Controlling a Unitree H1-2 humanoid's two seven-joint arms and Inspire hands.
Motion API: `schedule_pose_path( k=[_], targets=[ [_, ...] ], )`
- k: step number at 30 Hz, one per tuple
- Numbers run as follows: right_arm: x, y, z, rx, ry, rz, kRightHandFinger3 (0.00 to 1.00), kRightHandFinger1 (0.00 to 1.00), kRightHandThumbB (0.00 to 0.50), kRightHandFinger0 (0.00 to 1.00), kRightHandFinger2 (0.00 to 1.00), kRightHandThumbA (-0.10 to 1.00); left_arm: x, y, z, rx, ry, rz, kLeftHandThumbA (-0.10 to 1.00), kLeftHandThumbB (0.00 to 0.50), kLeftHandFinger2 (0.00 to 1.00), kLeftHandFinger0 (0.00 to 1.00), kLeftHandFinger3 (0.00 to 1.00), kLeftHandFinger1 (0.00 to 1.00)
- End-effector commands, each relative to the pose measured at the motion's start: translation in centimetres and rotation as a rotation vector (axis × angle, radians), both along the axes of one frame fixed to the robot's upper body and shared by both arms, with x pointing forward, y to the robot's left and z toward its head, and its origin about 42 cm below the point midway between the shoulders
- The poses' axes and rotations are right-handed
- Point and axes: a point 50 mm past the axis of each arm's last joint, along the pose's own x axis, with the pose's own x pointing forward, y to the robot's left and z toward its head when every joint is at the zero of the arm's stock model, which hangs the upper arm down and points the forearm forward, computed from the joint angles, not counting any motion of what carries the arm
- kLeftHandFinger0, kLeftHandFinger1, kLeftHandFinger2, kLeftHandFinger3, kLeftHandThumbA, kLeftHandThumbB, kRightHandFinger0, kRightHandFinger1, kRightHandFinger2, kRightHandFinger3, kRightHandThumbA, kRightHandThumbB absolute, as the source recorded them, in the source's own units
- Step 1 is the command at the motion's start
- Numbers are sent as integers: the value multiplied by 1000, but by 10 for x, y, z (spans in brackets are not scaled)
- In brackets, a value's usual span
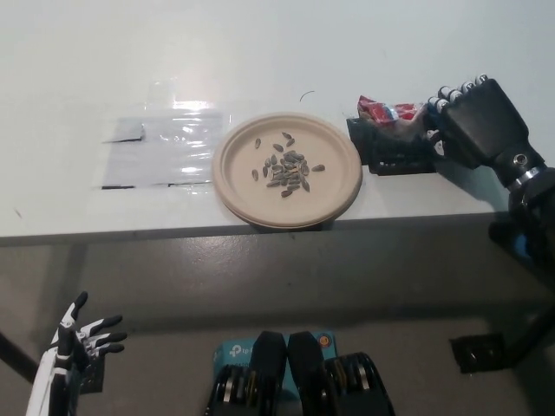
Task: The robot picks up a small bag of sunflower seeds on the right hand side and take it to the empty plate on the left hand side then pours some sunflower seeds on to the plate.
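Red bag is sitting clamped in my right robot hand, at three o'clock of the plate holding seeds; my left robot hand is hanging open, low at seven o'clock.

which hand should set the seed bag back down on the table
Right. The black right hand already holds the seed bag low over the table beside the plate. The white left hand hangs open below the table edge.

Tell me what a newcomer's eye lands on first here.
A tan plate with a small heap of sunflower seeds sits at the white table's near edge. Right of it, the black right hand grips a red seed bag. The white left hand hangs open, lower left.
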Motion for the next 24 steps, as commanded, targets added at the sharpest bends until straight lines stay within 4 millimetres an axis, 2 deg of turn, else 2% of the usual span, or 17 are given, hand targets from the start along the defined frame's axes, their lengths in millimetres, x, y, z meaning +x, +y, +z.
schedule_pose_path(
  k=[1,2,3,4,5,6,10,15,19,24],
  targets=[
    [17,2,28,45,15,-119,457,210,250,64,509,24,-1,1,9,3,-56,4,1000,91,726,656,1000,642],
    [18,5,24,89,81,-146,757,540,311,324,769,273,-1,1,9,9,-57,5,1000,88,725,653,1000,641],
    [20,9,21,157,173,-166,1000,796,362,601,1000,378,0,2,9,14,-59,5,1000,88,725,653,1000,640],
    [21,13,17,194,252,-168,1000,1000,463,913,1000,516,0,2,10,12,-59,4,1000,92,723,652,1000,638],
    [21,15,16,201,277,-168,1000,1000,454,1000,1000,538,0,2,10,11,-60,4,1000,93,722,651,1000,637],
    [22,22,12,218,354,-177,1000,1000,499,1000,1000,675,1,2,10,14,-59,7,1000,96,719,644,1000,632],
    [20,36,5,278,447,-147,1000,1000,500,1000,1000,752,1,1,10,18,-60,7,1000,105,714,627,1000,620],
    [16,47,-2,302,530,-115,1000,1000,500,1000,1000,794,2,2,12,17,-61,7,1000,102,711,616,1000,613],
    [13,48,-6,311,603,-109,1000,1000,500,1000,1000,823,5,3,12,9,-65,2,1000,110,708,611,1000,607],
    [4,46,-5,348,696,-41,1000,1000,500,1000,1000,706,4,4,13,15,-64,8,1000,106,703,611,1000,600]
  ],
)
